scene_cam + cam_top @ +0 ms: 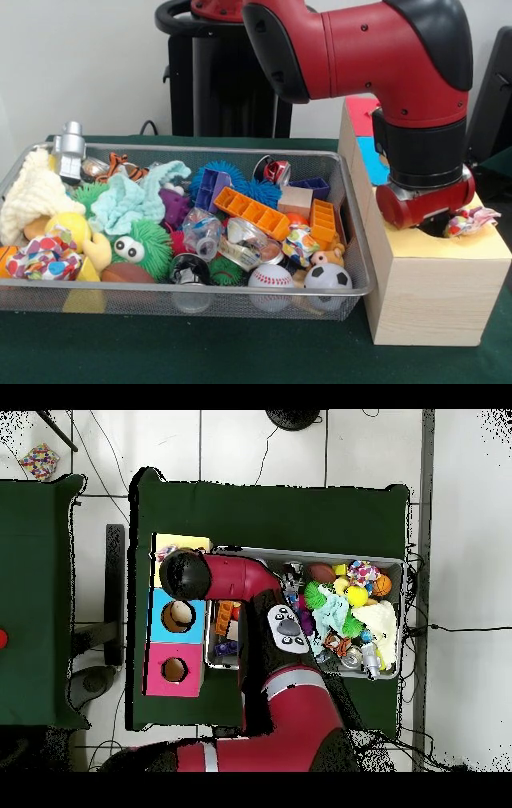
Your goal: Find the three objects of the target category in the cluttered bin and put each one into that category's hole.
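Cloth, crinkled and patterned in pink, white and blue, lay bunched on the yellow top of the wooden box (436, 280), right at the rim of the yellow hole (436, 230). This fabric bundle (472, 220) was touching or just beside the red wrist of the arm (424, 144), which hung directly over that hole. The gripper itself was hidden below the wrist in both views, so I cannot tell whether the claw was open, closed or gripping anything.

Judging by its folds, the bundle looked light, soft and floppy, unlikely to break but apt to snag on the hole's edge or drape over it; a pinch at its bunched middle would probably serve best. A similar patterned bundle (42, 258) sat at the near left end of the wire bin (200, 298), beside a green fuzzy toy with eyes (140, 248). No brand, label or readable writing showed anywhere.
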Tool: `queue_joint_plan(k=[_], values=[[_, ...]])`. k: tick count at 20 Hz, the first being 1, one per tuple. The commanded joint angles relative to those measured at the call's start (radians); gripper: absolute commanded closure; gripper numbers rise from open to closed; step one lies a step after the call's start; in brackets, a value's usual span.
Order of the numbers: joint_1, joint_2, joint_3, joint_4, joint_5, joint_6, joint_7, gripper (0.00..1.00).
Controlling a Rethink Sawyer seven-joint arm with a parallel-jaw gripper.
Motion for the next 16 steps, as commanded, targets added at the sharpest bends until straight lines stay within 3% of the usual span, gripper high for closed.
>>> queue_joint_plan(k=[1,16], values=[[-0.063,-0.016,-0.088,0.032,-0.034,0.183,0.108,0.00],[-0.099,-0.082,-0.021,0.078,-0.006,0.258,0.108,0.00]])
